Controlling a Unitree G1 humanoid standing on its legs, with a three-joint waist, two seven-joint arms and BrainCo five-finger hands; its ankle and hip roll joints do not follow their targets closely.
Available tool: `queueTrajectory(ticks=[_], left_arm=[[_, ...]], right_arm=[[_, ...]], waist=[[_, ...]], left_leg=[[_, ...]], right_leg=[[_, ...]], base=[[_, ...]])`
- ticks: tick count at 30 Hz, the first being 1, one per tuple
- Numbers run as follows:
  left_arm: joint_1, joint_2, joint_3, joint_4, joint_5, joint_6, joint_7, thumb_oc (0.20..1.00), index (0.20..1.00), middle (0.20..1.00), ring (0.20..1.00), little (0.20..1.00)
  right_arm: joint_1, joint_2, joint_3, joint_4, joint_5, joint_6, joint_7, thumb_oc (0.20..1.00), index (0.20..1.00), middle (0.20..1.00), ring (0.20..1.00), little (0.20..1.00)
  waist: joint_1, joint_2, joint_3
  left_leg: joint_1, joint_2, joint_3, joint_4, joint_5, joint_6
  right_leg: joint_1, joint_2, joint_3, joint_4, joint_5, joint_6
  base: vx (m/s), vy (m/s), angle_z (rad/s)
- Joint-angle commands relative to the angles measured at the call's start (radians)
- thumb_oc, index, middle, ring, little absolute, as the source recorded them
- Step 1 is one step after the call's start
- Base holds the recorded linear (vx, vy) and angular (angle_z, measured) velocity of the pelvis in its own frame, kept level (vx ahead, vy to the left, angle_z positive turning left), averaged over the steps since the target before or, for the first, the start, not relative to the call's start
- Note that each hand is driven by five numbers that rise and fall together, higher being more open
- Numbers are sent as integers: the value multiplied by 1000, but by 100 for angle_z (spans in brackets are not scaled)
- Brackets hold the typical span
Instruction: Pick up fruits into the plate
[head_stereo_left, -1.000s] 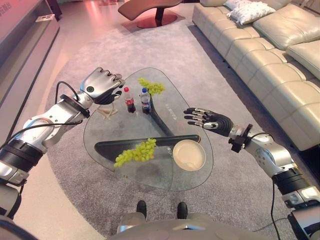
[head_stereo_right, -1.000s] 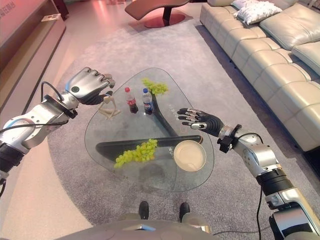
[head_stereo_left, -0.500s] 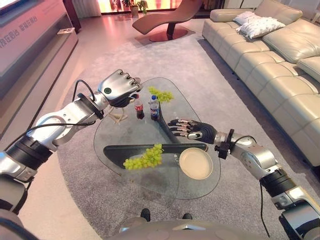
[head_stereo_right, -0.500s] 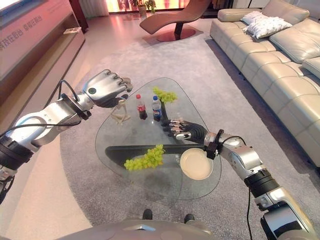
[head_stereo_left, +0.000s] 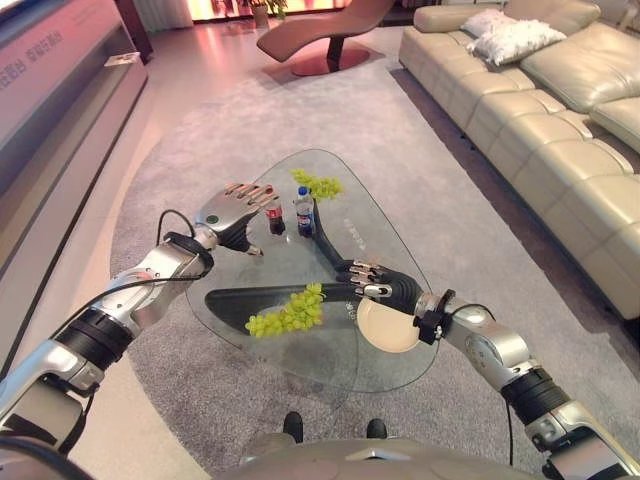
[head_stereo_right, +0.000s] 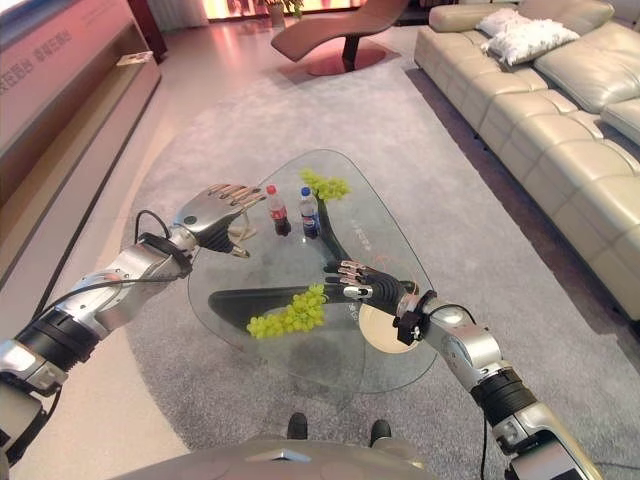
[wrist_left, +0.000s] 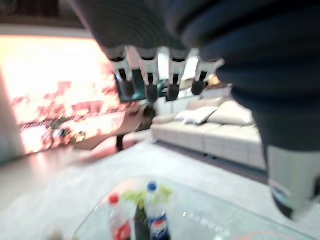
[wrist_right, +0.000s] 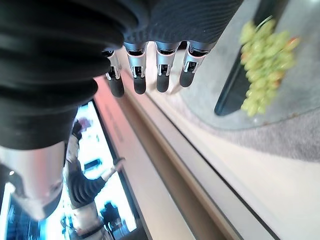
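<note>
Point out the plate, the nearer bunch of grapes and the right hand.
plate (head_stereo_left: 392, 331), left eye view, bare middle.
nearer bunch of grapes (head_stereo_left: 288, 311), left eye view, its middle.
right hand (head_stereo_left: 383, 283), left eye view, back of hand.

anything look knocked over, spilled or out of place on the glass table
Nothing stands out. Both bottles stand upright, one grape bunch lies near the plate, another at the far edge. Both hands, left and right, are open and hold nothing.

I'm looking down at a grey rug (head_stereo_left: 470, 210) over a pale glossy floor (head_stereo_left: 70, 190). A beige leather sofa (head_stereo_left: 520, 120) runs along the right of the frame, a brown lounge chair (head_stereo_left: 320, 35) sits top centre, and pink light glows at upper left.
</note>
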Motion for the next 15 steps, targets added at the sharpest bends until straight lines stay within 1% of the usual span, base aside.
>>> queueTrajectory(ticks=[1,4,5,7,11,12,13,15], left_arm=[[-148,14,67,108,-89,82,86,1000,1000,1000,1000,1000],[-168,-1,63,188,-129,125,127,1000,1000,1000,1000,1000],[-179,-6,56,227,-153,155,147,1000,1000,1000,1000,1000],[-191,-10,48,262,-171,170,152,1000,1000,1000,1000,1000],[-241,-34,43,385,-205,217,181,1000,1000,1000,1000,1000],[-247,-35,41,402,-211,221,181,1000,1000,1000,1000,1000],[-264,-45,39,445,-221,225,187,1000,1000,1000,1000,1000],[-290,-58,35,489,-237,249,184,1000,1000,1000,1000,1000]], right_arm=[[-70,23,-4,-21,37,-125,-61,1000,1000,1000,1000,1000],[-70,30,-14,22,65,-157,-72,1000,1000,1000,1000,1000],[-68,34,-20,50,75,-175,-64,1000,1000,1000,1000,1000],[-67,34,-23,65,89,-178,-65,1000,1000,1000,1000,1000],[-64,39,-37,105,102,-200,-29,1000,1000,1000,1000,1000],[-63,39,-38,108,104,-198,-26,1000,1000,1000,1000,1000],[-60,37,-40,117,117,-198,-19,1000,1000,1000,1000,1000],[-60,37,-40,125,128,-195,-16,1000,1000,1000,1000,1000]], waist=[[-26,-31,157],[-46,-25,227],[-58,-22,266],[-65,-21,288],[-92,-26,368],[-95,-26,369],[-101,-28,369],[-109,-31,369]], left_leg=[[-6,-25,22,124,-218,29],[-62,-27,25,148,-205,31],[-96,-28,25,161,-196,32],[-116,-29,23,166,-190,32],[-211,-33,20,204,-172,35],[-223,-34,20,207,-170,35],[-260,-36,20,214,-164,34],[-304,-37,23,220,-157,35]], right_leg=[[-8,-32,27,97,-121,50],[-70,-22,56,131,-117,44],[-109,-17,69,151,-114,41],[-133,-12,78,163,-112,39],[-263,4,101,238,-109,32],[-278,6,103,245,-108,32],[-321,11,109,261,-108,30],[-374,17,114,281,-107,30]], base=[[-255,72,-40],[-165,83,-31],[-148,107,-34],[-87,74,-27],[-103,69,-23],[-53,62,-21],[-27,46,-18],[-29,35,-19]])
